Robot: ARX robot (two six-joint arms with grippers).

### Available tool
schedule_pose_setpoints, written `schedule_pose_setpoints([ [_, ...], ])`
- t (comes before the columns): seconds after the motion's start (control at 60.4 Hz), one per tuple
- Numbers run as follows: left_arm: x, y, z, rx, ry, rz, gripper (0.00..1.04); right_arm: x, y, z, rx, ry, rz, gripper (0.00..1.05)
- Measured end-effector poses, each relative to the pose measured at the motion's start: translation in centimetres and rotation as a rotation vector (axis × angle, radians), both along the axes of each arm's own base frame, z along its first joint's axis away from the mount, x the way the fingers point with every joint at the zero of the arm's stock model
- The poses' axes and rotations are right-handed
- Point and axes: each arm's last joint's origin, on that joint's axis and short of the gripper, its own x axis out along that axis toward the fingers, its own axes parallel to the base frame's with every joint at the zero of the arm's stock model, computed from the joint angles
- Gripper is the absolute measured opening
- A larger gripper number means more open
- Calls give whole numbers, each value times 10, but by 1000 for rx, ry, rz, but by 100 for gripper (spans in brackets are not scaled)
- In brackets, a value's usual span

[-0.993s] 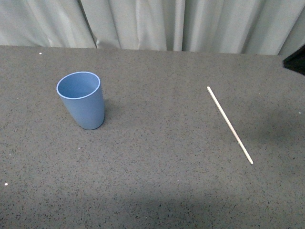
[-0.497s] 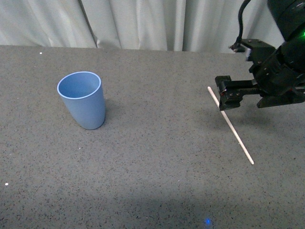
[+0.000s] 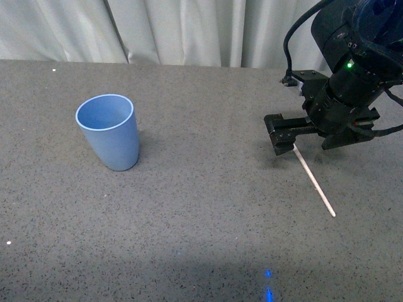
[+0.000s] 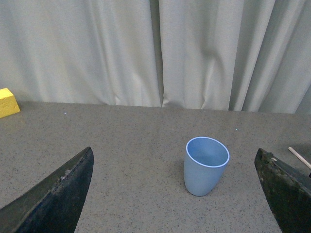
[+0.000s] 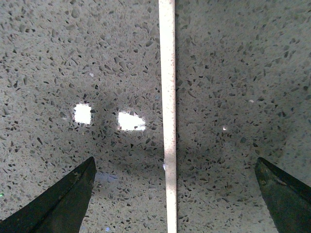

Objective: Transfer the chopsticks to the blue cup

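Observation:
The chopstick, a thin cream-white stick, lies flat on the grey speckled table at the right. My right gripper hangs over its far end, open and empty. In the right wrist view the chopstick runs straight between the two spread fingertips, which do not touch it. The light blue cup stands upright and empty at the left. The left wrist view shows the cup ahead between my open left fingertips, well apart from them. The left gripper is out of the front view.
A pale curtain hangs along the table's far edge. A yellow block sits at the far side of the table in the left wrist view. The grey tabletop stretches between cup and chopstick.
My right arm has come into the front view from the right and moved left, down over the chopstick's far end. The cup and chopstick have not moved.

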Motion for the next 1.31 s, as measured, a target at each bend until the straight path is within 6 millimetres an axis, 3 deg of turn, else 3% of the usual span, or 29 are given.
schedule_pose_setpoints([
  [0.596, 0, 0, 0, 0, 0, 0, 98, 6, 5, -5, -6, 13, -50, 2],
  [0.861, 0, 0, 0, 0, 0, 0, 98, 2, 11, 0, 56, -74, -47, 1],
  [0.977, 0, 0, 0, 0, 0, 0, 98, -7, 24, 26, 166, -234, 18, 1],
  [1.192, 0, 0, 0, 0, 0, 0, 98, -30, 72, 130, 419, -845, 283, 1],
  [1.308, 0, 0, 0, 0, 0, 0, 98, -46, 103, 159, 538, -1108, 459, 1],
])
